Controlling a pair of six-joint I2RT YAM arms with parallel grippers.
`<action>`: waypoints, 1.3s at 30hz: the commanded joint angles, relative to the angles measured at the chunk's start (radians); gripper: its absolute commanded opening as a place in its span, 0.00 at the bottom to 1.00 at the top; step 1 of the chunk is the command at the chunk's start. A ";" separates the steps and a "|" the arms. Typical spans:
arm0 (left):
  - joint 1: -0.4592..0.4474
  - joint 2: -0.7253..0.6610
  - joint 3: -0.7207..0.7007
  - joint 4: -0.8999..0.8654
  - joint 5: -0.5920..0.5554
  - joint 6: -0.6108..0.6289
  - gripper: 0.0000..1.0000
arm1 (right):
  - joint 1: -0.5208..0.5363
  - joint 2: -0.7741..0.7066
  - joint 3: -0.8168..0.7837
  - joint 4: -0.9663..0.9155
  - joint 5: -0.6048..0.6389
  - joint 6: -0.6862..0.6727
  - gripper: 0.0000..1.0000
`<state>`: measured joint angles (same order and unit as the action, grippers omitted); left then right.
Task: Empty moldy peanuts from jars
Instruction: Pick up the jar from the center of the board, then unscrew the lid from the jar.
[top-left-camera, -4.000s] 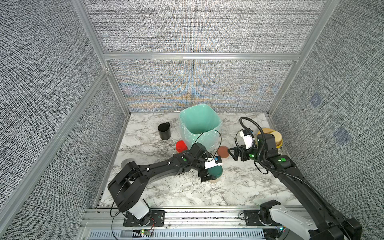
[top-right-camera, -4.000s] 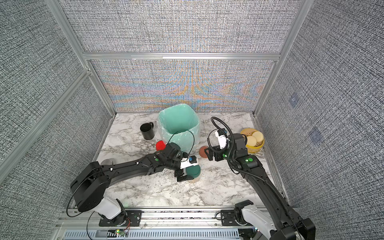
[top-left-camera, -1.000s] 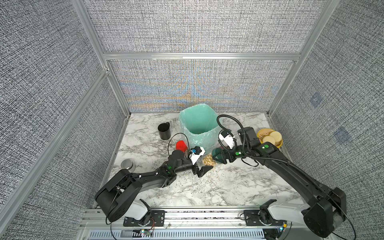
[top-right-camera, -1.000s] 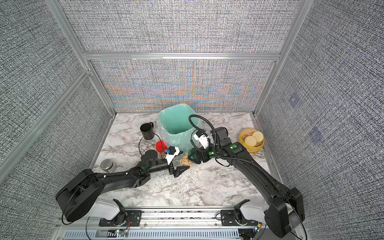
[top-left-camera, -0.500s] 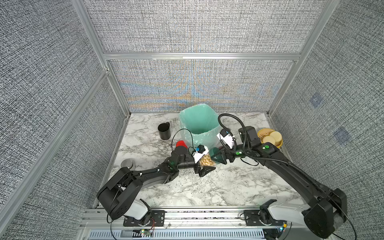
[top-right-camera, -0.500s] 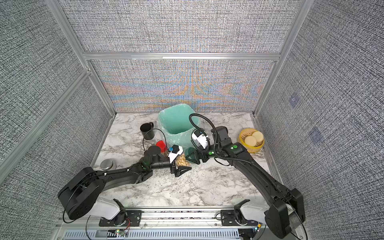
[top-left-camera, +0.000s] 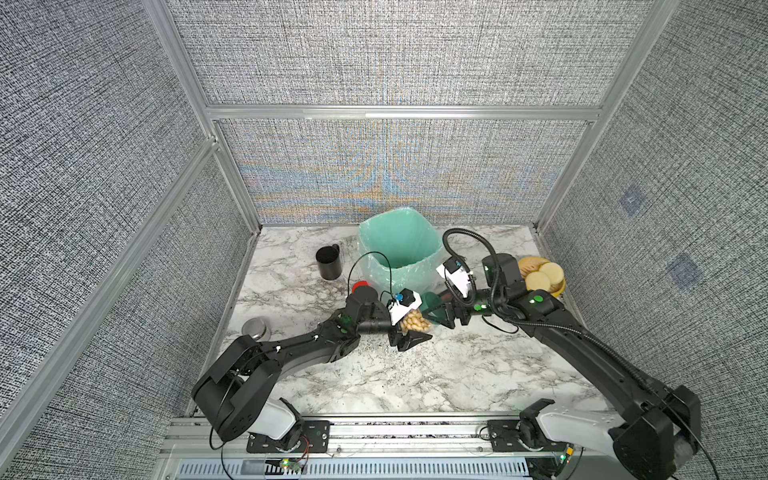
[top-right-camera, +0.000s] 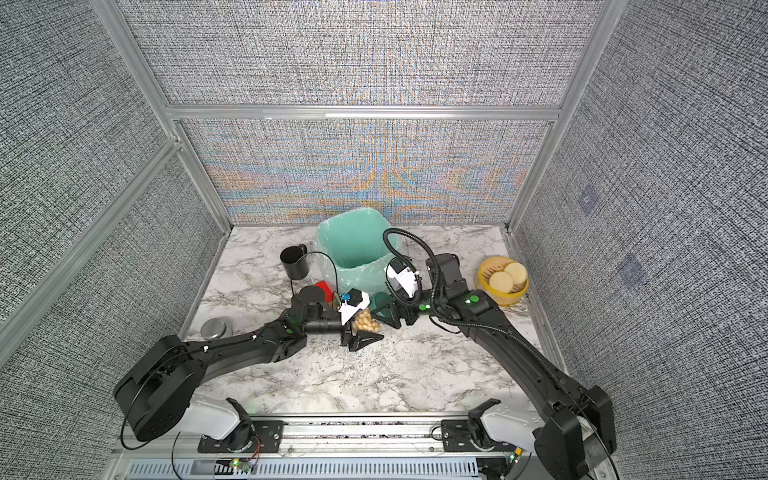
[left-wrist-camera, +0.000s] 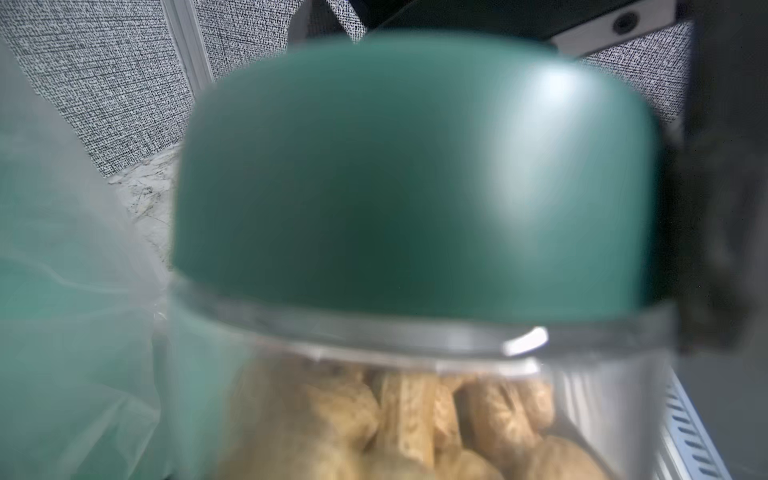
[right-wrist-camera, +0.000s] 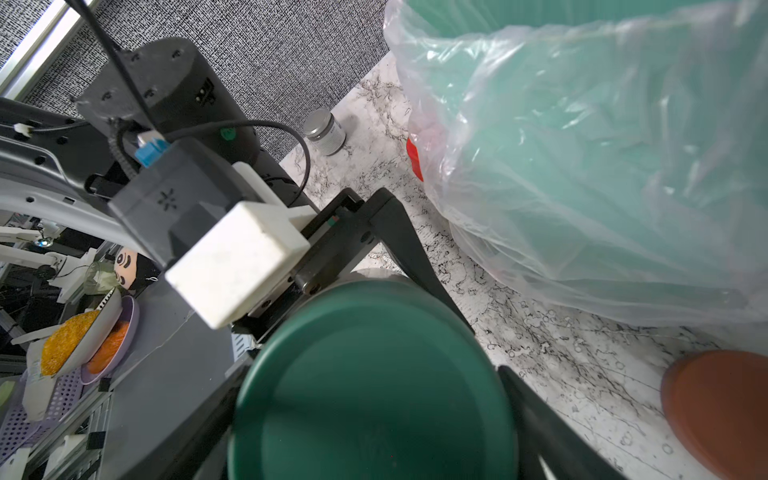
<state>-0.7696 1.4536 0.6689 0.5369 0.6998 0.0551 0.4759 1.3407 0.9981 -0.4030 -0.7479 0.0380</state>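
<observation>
One jar (top-right-camera: 365, 323) tipped on its side just in front of the bag-lined bin (top-left-camera: 399, 245), between the two arms. Its dark green lid (right-wrist-camera: 374, 386) is still screwed on, moldy peanuts (left-wrist-camera: 340, 415) inside. The right pincer (top-left-camera: 435, 311) is clamped on the lid, a finger on each side of it in the right wrist view. That's the same grip and same spot as a second ago. The change is at the left pincer (top-left-camera: 419, 326). A second ago it was spread wide and short of the jar, lower over the table (top-left-camera: 415, 386). Half a second ago it was around the jar, still wide. Now it's narrowed onto the clear jar body, fingers against its sides. Four seconds ago the left one was wide open beside this jar, nearer the front edge, and the right one hung empty by the terracotta lid (right-wrist-camera: 719, 411). The red-lidded jar (top-left-camera: 360, 286) is behind the left wrist, beside the bin, unmoved. Likewise black mug (top-left-camera: 328, 266), steel tin (top-left-camera: 255, 328) and yellow bowl of discs (top-left-camera: 544, 276), all where they were
</observation>
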 joint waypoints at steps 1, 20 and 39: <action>0.001 -0.014 0.008 -0.006 0.060 -0.013 0.00 | 0.005 -0.031 -0.020 0.091 -0.074 -0.141 0.00; 0.011 -0.099 -0.019 -0.079 0.160 0.081 0.00 | -0.017 -0.186 -0.163 0.375 -0.039 -0.302 0.79; 0.018 -0.105 -0.078 0.046 -0.055 0.054 0.00 | -0.013 -0.169 -0.234 0.420 0.032 0.330 0.98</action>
<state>-0.7536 1.3579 0.5900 0.4835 0.6678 0.1051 0.4603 1.1675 0.7826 0.0139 -0.7197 0.2630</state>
